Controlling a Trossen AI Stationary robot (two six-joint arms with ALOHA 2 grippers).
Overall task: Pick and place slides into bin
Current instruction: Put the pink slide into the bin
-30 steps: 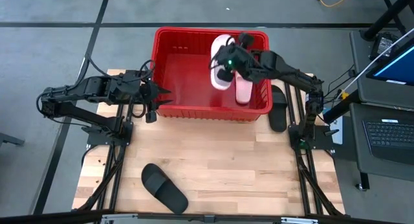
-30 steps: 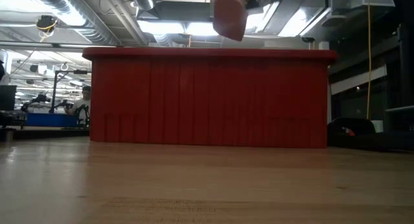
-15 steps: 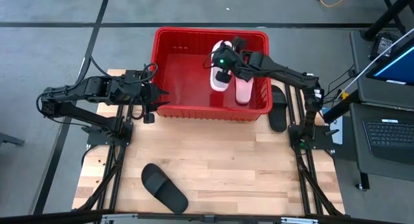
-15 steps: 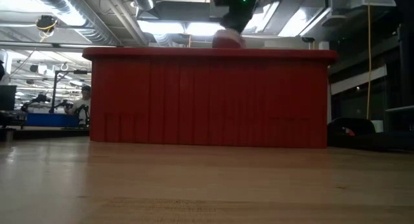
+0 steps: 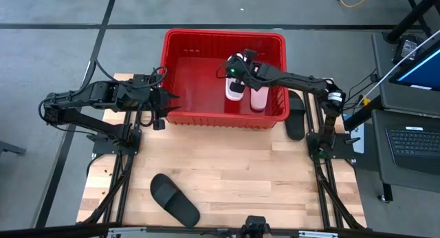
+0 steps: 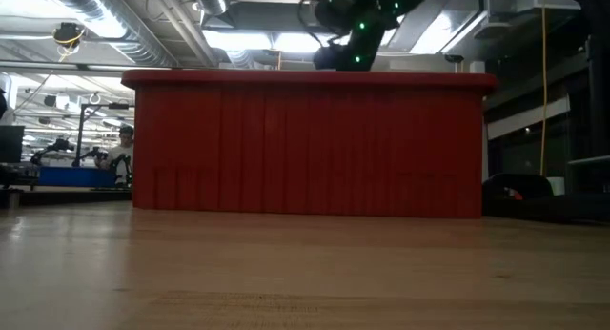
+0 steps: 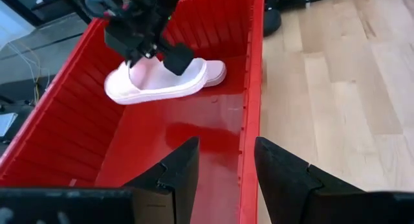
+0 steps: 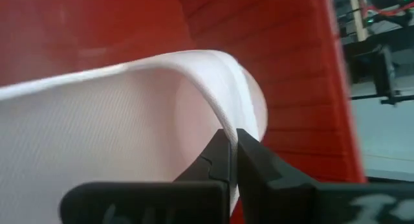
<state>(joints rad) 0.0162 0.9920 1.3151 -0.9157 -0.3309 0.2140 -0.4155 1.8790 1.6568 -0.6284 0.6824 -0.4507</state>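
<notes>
The red bin [image 5: 223, 118] stands at the table's far middle. My right gripper [image 5: 236, 74] reaches down inside it, shut on a pale pink slide [image 5: 235, 92] that sits low in the bin [image 7: 155, 85]. A second pink slide [image 5: 258, 99] lies on the bin's floor just to its right. One black slide [image 5: 295, 114] lies on the table right of the bin. Another black slide [image 5: 175, 199] lies near the front left. My left gripper [image 7: 223, 162] hovers open over the bin's left near corner, holding nothing. My right gripper pinches the edge of the pink slide's strap [image 8: 223, 114] between its two shut fingertips. The fingers slant down from above, coming from the bin's right side. The slide lies roughly level, sole down, low in the bin. Whether the sole touches the floor I cannot tell.
The bin's tall front wall [image 6: 305, 144] hides its inside in the low view, and only my right arm [image 6: 355, 30] shows above the rim. Bare wooden table [image 5: 240, 176] spreads before the bin. A desk with a laptop [image 5: 412, 142] stands off the right edge.
My right gripper has gone down into the bin with the pink slide and drawn a little toward the table's near edge. The slide has dropped from above the rim to below it. The gripper stays shut.
</notes>
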